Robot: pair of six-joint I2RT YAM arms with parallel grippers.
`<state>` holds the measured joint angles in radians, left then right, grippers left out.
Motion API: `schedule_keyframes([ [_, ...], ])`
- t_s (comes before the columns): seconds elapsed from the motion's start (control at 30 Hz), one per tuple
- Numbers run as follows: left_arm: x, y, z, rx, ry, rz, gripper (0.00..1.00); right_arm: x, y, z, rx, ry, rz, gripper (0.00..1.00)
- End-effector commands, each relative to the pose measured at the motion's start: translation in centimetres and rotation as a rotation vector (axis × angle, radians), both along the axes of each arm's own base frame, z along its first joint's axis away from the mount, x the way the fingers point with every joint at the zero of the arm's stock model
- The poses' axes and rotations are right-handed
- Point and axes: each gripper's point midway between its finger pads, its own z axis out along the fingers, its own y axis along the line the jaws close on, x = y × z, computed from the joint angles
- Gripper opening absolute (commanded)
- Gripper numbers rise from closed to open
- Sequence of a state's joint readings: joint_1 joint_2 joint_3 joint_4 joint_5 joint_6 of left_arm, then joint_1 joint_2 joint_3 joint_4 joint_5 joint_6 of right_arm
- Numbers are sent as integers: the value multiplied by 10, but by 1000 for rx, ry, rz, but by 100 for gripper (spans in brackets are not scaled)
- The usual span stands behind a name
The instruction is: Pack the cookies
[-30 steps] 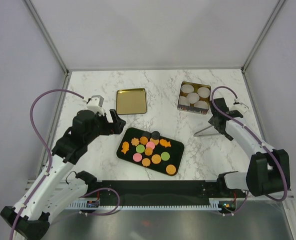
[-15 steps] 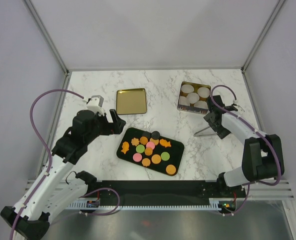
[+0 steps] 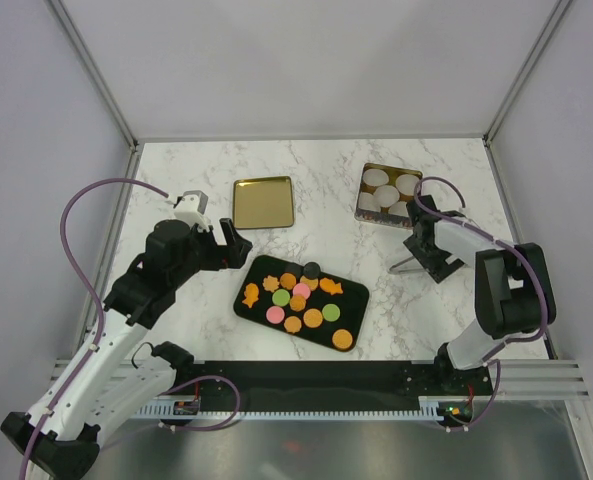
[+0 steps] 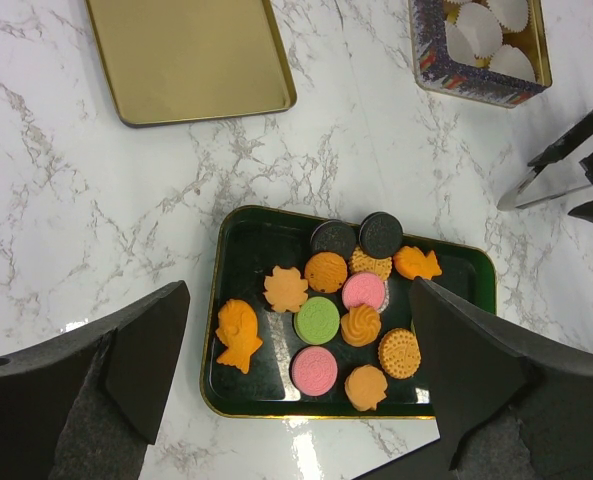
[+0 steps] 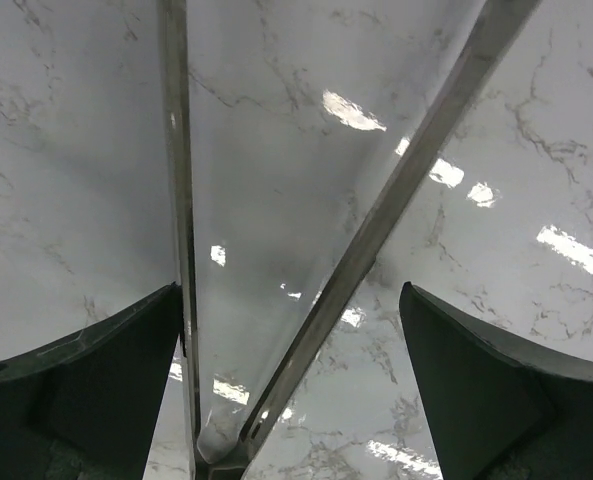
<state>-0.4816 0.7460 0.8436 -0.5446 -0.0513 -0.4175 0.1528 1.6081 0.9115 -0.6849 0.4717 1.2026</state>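
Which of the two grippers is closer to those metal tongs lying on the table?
Right. The right gripper is open over the tongs, which lie between its fingers. The left gripper hangs far off, by the black tray's left end.

Your cookies (image 3: pixel 301 300) lie on the dark tray (image 3: pixel 359 310) mid-table, your left gripper (image 3: pixel 238 244) spread wide beside its far-left corner. Your right gripper (image 3: pixel 423 262) is down at the tongs (image 3: pixel 404 266), near the tin (image 3: pixel 360 200).
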Motion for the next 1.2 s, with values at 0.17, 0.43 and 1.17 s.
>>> schedule_keyframes([
  [0.17,0,-1,4,-13,-6,3,100,35,-8,0,-112,83,317,93],
  [0.43,-1,-1,5,-20,-8,-3,100,16,-13,-21,-106,138,405,81],
  [1.17,-4,-6,7,-46,-3,-22,100,15,-30,-9,-94,77,477,91],
])
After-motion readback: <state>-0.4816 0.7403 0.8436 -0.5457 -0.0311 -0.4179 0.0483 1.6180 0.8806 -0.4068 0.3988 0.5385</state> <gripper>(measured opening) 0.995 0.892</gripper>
